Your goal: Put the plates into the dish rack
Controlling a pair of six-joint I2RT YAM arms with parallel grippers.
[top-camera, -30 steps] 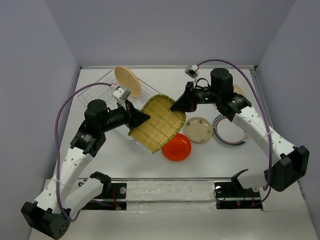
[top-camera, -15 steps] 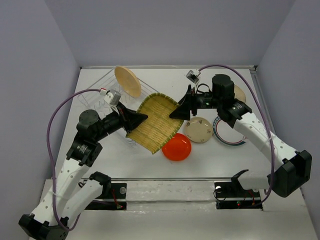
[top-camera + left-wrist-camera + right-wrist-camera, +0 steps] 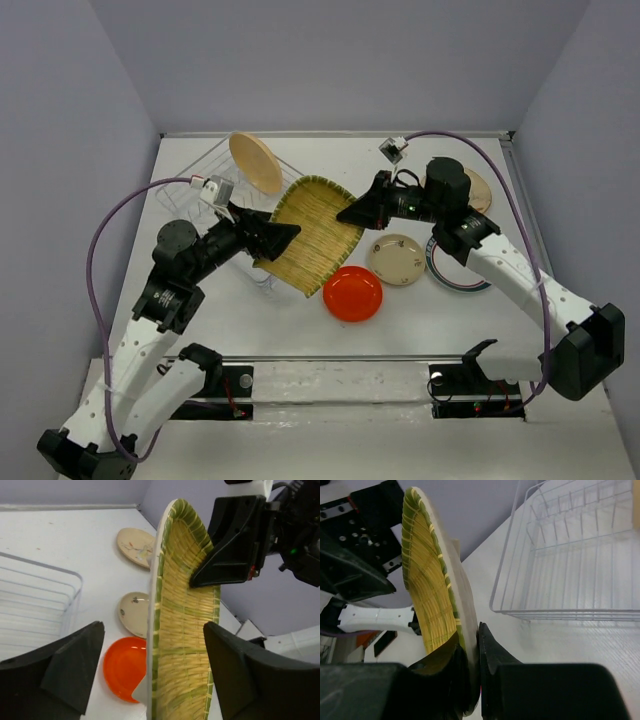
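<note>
The yellow-olive ribbed plate (image 3: 312, 232) hangs tilted above the table between both arms. My right gripper (image 3: 349, 212) is shut on its far rim (image 3: 465, 625), the two fingers pinching the edge. My left gripper (image 3: 287, 236) is open, its fingers (image 3: 70, 665) standing wide on either side of the plate's near edge (image 3: 182, 645) without touching it. A peach round plate (image 3: 254, 162) stands upright in the white wire dish rack (image 3: 195, 185). On the table lie the red-orange plate (image 3: 352, 294), the small beige plate (image 3: 399, 259), the green-red rimmed plate (image 3: 458, 274) and the cream plate (image 3: 480, 188), the last two partly hidden by the right arm.
The dish rack (image 3: 570, 555) sits at the back left, its near corner just on the near side of the left gripper. Grey walls close in the table on three sides. The arm bases and a metal rail (image 3: 330, 372) run along the near edge.
My left gripper has let go of the ribbed plate and stands open. The right gripper opened, then shut on the far rim. The plate has tipped up and shifted slightly left.
</note>
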